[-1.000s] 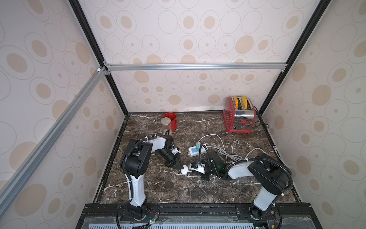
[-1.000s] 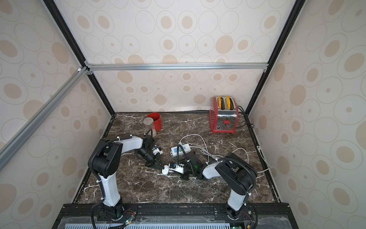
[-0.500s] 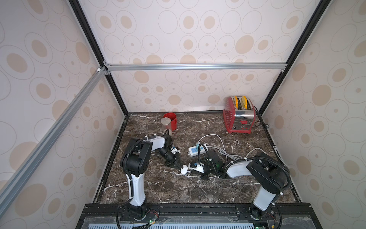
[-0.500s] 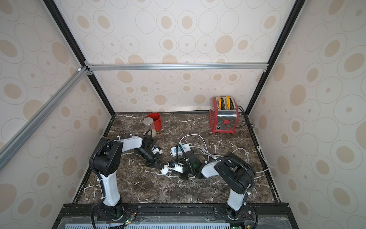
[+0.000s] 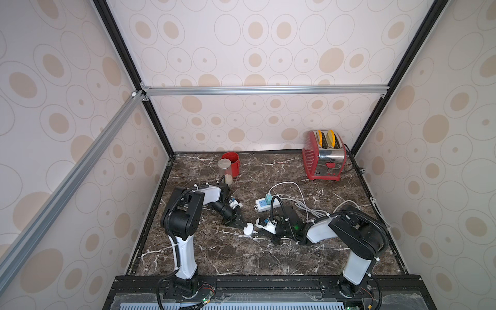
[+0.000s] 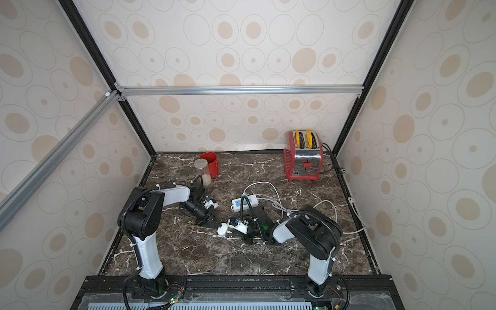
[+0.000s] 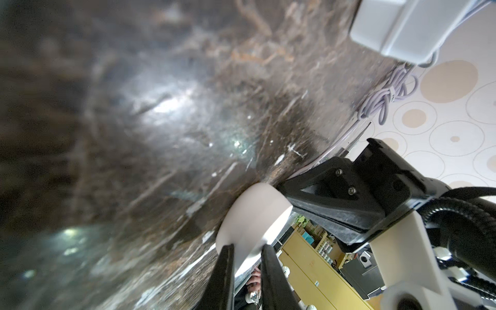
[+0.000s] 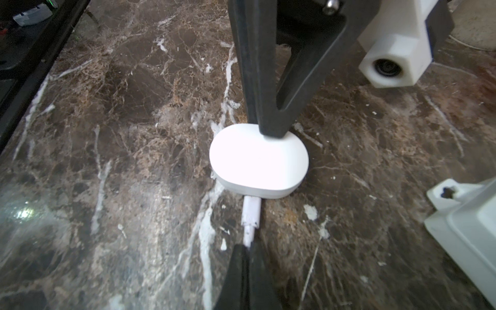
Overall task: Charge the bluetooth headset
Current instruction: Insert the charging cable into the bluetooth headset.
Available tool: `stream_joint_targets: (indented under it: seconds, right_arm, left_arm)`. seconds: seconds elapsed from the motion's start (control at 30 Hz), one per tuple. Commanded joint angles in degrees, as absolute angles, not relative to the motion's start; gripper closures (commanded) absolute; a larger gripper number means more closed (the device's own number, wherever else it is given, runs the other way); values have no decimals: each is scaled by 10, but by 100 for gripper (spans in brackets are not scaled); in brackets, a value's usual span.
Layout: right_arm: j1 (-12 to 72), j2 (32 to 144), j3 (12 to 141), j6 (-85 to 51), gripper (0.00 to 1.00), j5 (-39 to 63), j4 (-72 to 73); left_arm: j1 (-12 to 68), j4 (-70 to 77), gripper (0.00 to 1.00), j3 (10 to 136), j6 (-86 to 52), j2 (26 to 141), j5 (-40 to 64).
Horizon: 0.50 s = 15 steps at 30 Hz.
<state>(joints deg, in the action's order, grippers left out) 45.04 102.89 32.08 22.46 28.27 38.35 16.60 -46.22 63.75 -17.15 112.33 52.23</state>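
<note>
One bluetooth headset (image 5: 248, 229), one charging cable (image 8: 251, 212), one power strip (image 5: 261, 206), one plug (image 5: 267, 200), one toaster (image 5: 326, 161), one cup (image 5: 234, 159), one jar (image 5: 225, 170), two arms (image 5: 185, 220) (image 5: 354, 236).

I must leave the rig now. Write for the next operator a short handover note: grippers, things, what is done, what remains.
Left gripper: shut on the small white oval plastic headset case, which is held just above the dark marble table.
Right gripper: shut on the white cable plug, its tip at the case's edge.
The teal cube charger sits in the white rectangular power strip.
Done: both pieces gripped, plug lined up at the case.
Remaining: plug seating is not visible; push it in if needed, then release both.
</note>
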Motion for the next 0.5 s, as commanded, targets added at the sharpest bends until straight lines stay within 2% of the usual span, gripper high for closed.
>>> stream_joint_targets:
  seconds: [0.0, 0.33, 0.37, 0.47]
  right_arm:
    - [474, 1029, 314, 209, 100, 249, 435]
    - [484, 1026, 298, 175, 100, 225, 478]
    - [483, 1017, 291, 178, 99, 216, 476]
    - [480, 987, 277, 188, 87, 195, 443]
  left_arm:
    - [194, -402, 82, 596, -189, 1169, 402]
    - [200, -391, 81, 587, -204, 1156, 399]
    - [199, -399, 81, 591, -200, 1153, 392]
    - [198, -423, 79, 604, -191, 1145, 370]
